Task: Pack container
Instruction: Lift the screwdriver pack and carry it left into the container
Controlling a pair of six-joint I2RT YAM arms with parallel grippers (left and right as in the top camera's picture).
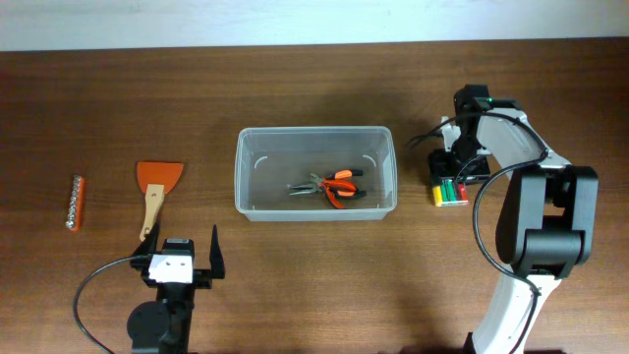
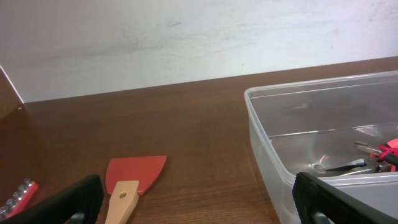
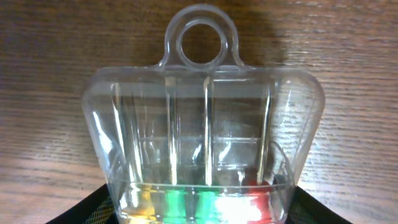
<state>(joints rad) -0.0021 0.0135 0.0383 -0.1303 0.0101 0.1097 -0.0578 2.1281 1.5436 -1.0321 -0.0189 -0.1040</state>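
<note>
Clear plastic fills my right wrist view: the hanging pack (image 3: 205, 137), ring tab pointing away from me, with yellow, green and red pieces bunched at its near end; my right hand (image 1: 454, 177) is down over it on the surface (image 1: 314, 285), near the right wall of the container (image 1: 238, 177) but apart from it; the container sits mid-surface with orange-handled pliers (image 1: 332, 186) lying inside, toward the middle and right. Black fingers (image 3: 93, 210) show at both lower corners of the pack, straddling its loaded end; I cannot tell whether they have bitten or merely flank it, so I want a firm, even squeeze before any lift. The shell looks thin and its sides curve, so my guess is it could flex or squirt out; I'd press only until it seats, then rise straight up and check the pack comes level. The ring end will hang far from the grip, so a slow carry over the rim makes sense; I'd lower it into the free space left of the pliers and let go low, not drop it. My left hand (image 1: 185, 252) waits at the near edge, fingers wide apart and holding nothing, beside the handle of the orange scraper (image 1: 157, 182); the strip of bits (image 1: 76, 202) lies further left; I'd keep that arm parked while the right one crosses.
</note>
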